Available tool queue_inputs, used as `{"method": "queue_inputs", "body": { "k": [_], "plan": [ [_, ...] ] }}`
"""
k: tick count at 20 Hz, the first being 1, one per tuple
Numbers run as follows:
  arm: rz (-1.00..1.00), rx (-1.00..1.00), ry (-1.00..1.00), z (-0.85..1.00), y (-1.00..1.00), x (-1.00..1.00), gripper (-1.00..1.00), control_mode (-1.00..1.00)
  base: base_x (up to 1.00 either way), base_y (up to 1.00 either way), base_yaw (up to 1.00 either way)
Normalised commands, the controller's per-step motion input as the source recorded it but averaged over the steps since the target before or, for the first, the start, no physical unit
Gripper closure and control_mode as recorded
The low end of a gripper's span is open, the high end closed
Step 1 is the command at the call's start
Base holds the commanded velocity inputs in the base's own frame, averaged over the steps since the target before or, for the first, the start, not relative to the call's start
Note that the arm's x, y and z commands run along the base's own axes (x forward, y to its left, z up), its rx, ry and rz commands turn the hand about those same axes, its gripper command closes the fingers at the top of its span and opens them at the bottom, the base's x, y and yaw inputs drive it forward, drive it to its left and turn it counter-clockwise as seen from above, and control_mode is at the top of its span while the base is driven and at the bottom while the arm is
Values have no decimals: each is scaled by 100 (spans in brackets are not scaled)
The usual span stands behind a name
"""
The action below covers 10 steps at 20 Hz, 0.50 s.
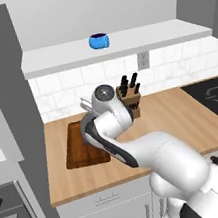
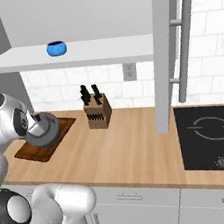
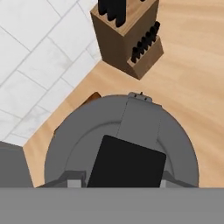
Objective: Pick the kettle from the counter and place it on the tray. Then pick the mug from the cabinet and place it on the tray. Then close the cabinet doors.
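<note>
The two-finger gripper [image 2: 35,126] grasps the round dark grey metal kettle [image 2: 42,132] by its black handle, over the right end of the flat dark brown wooden tray [image 2: 31,151]. At 12 o'clock from the tray, the small bright blue mug [image 2: 56,48] stands on the white shelf [image 2: 100,50] of the open cabinet. At 3 o'clock, a wooden knife block [image 2: 98,113] stands on the light wood counter [image 2: 125,152].

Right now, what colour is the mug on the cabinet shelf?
Bright blue; the mug shows best in the left base view.
</note>
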Motion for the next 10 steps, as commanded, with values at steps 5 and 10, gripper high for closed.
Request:
{"method": "queue_inputs", "body": {
  "k": [5, 10],
  "plan": [
    [0, 0, 0, -4, 31, 44, 100, -100, 0, 0, 0],
    [0, 0, 1, -15, 23, 48, 100, -100, 0, 0, 0]
  ]
}}
